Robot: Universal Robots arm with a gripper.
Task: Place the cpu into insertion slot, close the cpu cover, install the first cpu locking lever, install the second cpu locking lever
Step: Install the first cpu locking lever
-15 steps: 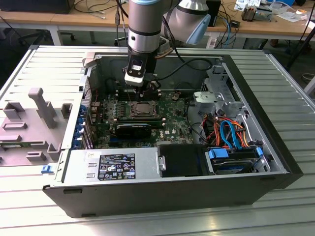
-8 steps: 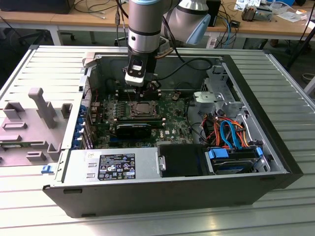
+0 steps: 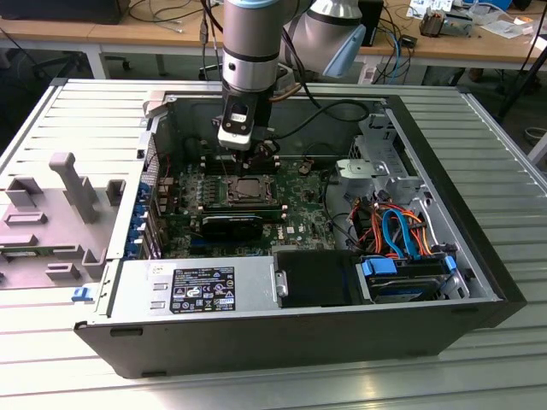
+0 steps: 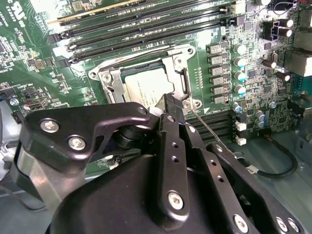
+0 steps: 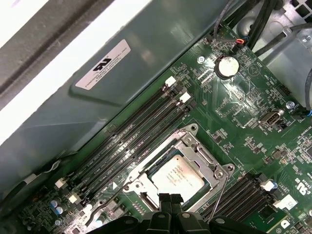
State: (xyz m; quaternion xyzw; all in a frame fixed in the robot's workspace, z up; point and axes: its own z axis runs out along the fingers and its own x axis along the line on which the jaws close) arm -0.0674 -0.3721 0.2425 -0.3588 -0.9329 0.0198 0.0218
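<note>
- Exterior view: I see the gripper (image 3: pixel 249 156) low over the motherboard (image 3: pixel 301 213), with the cpu (image 3: pixel 248 190) seated just below the jaws.
- Second wrist view: the jaws are pressed together. The cpu cover (image 4: pixel 177 70) lies flat over the cpu, directly ahead of the tips.
- First wrist view: a locking lever (image 5: pixel 219 200), thin wire, runs beside the jaws. I judge it springy and slippery, best taken at its end.

Silver-grey arm (image 3: pixel 250 30) with black bands (image 3: pixel 250 58); matte black hand (image 4: pixel 170 105), silver screws (image 4: pixel 175 200).

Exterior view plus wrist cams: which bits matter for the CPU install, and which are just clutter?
Job in hand: cpu; cpu cover lying over it; locking lever; gripper right by the cover.

Just lying about: power supply; orange and blue cables; grey plastic part; memory slots.
</note>
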